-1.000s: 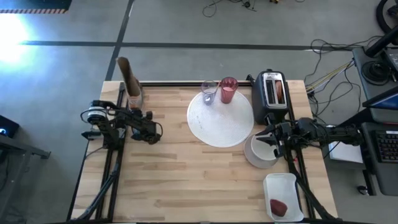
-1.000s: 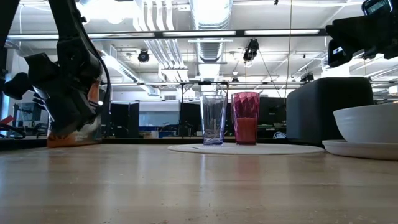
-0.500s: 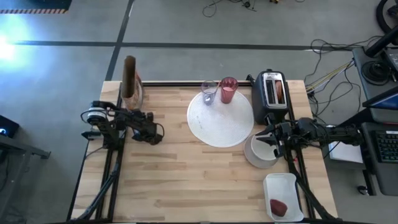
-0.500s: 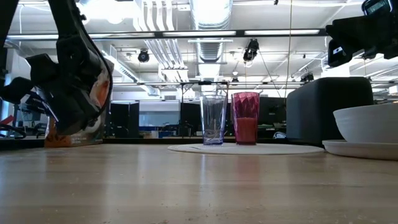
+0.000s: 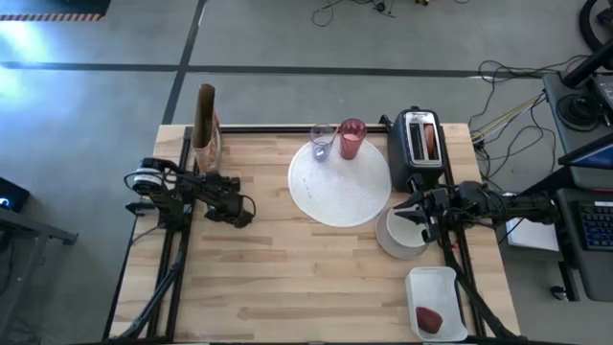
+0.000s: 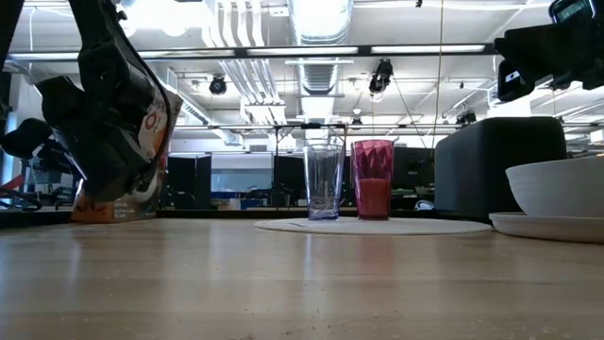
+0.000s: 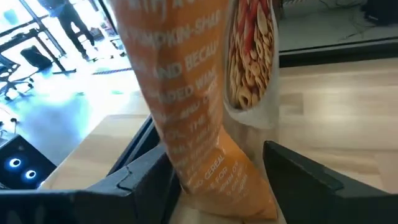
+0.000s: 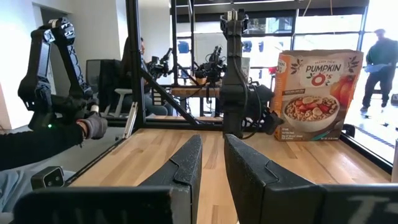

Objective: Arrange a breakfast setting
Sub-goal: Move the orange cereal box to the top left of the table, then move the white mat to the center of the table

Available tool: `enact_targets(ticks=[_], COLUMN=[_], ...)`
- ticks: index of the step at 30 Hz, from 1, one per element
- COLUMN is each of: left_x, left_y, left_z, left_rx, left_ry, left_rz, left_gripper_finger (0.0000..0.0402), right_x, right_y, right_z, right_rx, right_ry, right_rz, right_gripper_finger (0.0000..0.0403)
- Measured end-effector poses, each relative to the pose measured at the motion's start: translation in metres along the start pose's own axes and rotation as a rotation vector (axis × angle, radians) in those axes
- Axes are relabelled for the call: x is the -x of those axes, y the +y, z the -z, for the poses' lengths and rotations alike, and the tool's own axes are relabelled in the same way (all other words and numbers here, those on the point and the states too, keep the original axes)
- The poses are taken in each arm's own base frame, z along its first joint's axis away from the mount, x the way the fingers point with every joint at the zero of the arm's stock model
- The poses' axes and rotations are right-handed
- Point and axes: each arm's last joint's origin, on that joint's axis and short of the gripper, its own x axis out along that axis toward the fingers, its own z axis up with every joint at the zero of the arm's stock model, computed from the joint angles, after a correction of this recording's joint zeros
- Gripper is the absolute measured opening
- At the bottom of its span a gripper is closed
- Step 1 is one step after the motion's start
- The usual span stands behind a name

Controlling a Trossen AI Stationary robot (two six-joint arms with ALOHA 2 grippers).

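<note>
Nearest, at the table's front right corner, the rectangular white tray [image 5: 437, 282] is lying with the small dark-red fruit [image 5: 428, 318] resting inside it. Just beyond it, the small white bowl [image 5: 397, 240] is sitting on a plate, and the right gripper [image 8: 212, 146] is hovering over the bowl's far rim. Its fingers are pointing across the table with only a thin slit between them, and they are holding nothing.

Across on the left side, the left gripper [image 7: 217, 177] is reaching toward the orange cereal box [image 5: 204, 129]. Its fingers [image 7: 144, 182] are spreading wide on either side of the box rather than clamping it. That box is standing upright at the far left corner.

Farther back, the large round white plate [image 5: 340, 187] is lying right of centre. The pink translucent tumbler [image 5: 351, 139] and a clear glass [image 5: 322, 144] are standing side by side on its far edge. Beside the plate, the black-and-silver toaster [image 5: 414, 163] is holding the round browned bread piece [image 5: 430, 141] in one slot.
</note>
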Motion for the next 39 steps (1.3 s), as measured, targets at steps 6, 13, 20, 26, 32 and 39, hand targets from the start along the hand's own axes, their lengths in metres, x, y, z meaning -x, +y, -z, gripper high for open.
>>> enact_targets(ticks=[6, 13, 20, 26, 32, 39], left_x=[0.008, 0.018, 0.036, 0.052, 0.077, 0.113], left_y=[-0.005, -0.002, -0.006, -0.006, -0.011, -0.028], left_z=[0.004, 0.009, 0.010, 0.013, 0.013, -0.003], left_rx=[0.034, -0.001, -0.005, -0.022, -0.052, -0.164], left_ry=[0.121, 0.109, 0.198, 0.219, 0.242, 0.278], left_rz=[-0.025, 0.033, 0.050, 0.104, 0.212, 0.356], left_gripper_finger=[0.0231, 0.0231, 0.0231, 0.0231, 0.0231, 0.0231], right_x=[0.000, 0.000, 0.000, 0.000, 0.000, 0.000], right_y=[0.000, 0.000, 0.000, 0.000, 0.000, 0.000], right_z=[0.000, 0.000, 0.000, 0.000, 0.000, 0.000], right_rx=[0.000, 0.000, 0.000, 0.000, 0.000, 0.000], right_ry=[0.000, 0.000, 0.000, 0.000, 0.000, 0.000], right_rz=[0.000, 0.000, 0.000, 0.000, -0.001, 0.000], right_gripper_finger=[0.0059, 0.0059, 0.0059, 0.0059, 0.0059, 0.0059])
